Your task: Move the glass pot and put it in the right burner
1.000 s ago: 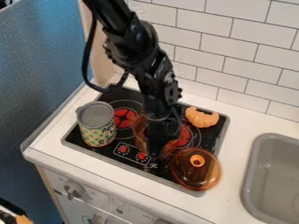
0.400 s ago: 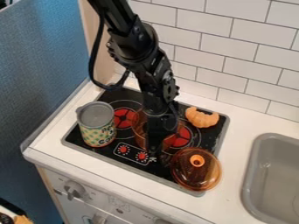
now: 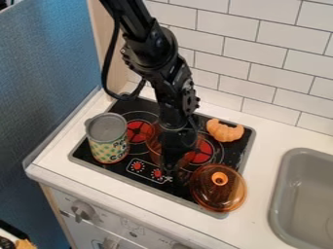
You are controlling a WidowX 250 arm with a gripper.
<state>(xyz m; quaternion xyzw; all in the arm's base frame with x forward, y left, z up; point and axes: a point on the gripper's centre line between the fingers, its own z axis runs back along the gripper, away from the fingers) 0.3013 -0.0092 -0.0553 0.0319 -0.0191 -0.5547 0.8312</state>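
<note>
Can (image 3: 108, 148), left on the cooktop (image 3: 175, 190): two short lines of dark lettering, no whole word readable. Control panel (image 3: 147, 169), near edge of same: tiny markings around two red dials, too small to read.

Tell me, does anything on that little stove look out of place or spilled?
No spill shows. The orange lid lies off the glass pot, poking past the stovetop's edge. The pot sits between the two burners instead of squarely on one, and a croissant lies straight on the stovetop.

From fairly near, the camera slants down over the stovetop (image 3: 174, 188) toward the tiled wall (image 3: 267, 63).
</note>
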